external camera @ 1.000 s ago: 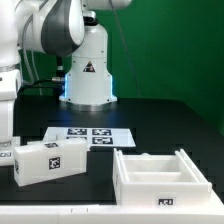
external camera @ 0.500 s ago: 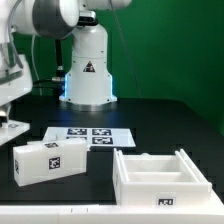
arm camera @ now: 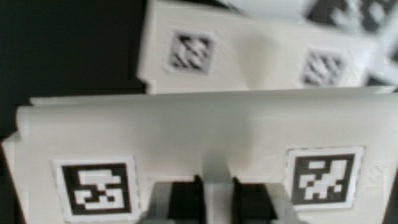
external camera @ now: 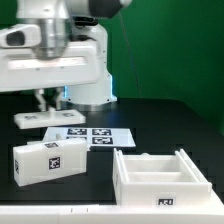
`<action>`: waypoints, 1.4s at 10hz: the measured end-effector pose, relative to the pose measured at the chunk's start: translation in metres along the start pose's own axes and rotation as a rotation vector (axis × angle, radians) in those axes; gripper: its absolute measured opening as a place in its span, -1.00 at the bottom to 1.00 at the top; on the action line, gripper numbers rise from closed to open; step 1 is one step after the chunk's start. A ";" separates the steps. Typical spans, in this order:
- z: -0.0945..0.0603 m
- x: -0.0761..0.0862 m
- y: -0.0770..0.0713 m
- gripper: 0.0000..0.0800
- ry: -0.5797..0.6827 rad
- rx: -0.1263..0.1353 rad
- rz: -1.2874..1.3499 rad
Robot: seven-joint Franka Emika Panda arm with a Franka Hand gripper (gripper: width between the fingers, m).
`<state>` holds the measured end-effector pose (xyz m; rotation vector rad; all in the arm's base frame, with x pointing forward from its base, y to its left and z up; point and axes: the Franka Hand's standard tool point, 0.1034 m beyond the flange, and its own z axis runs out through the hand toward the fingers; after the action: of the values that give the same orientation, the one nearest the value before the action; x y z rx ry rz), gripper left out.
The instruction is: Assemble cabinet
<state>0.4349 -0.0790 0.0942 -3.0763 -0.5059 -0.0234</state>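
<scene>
The arm's fingers [arm camera: 175,203] pinch a flat white plastic panel with square tags [external camera: 50,119], holding it level in the air over the marker board [external camera: 100,136], at its end toward the exterior view's left, apparently for carrying. The cabinet, a large white plastic open box frame [external camera: 160,178], rests on the black desk [external camera: 170,125] just off the marker board's corner at the exterior view's right, open side up, likely so it can receive parts. A white tagged rectangular block [external camera: 48,162] lies just beside the marker board.

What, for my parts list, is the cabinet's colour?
The cabinet is white, with a black-and-white tag; clearest in the exterior view.
</scene>
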 end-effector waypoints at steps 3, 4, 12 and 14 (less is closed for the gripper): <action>0.003 -0.002 0.003 -0.84 0.001 0.011 0.198; 0.003 -0.002 0.002 -0.84 0.001 0.013 0.261; 0.011 0.049 -0.080 -0.84 0.020 0.052 1.337; 0.012 0.050 -0.083 -0.84 0.013 0.066 1.438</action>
<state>0.4556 0.0162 0.0853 -2.5918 1.6109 0.0033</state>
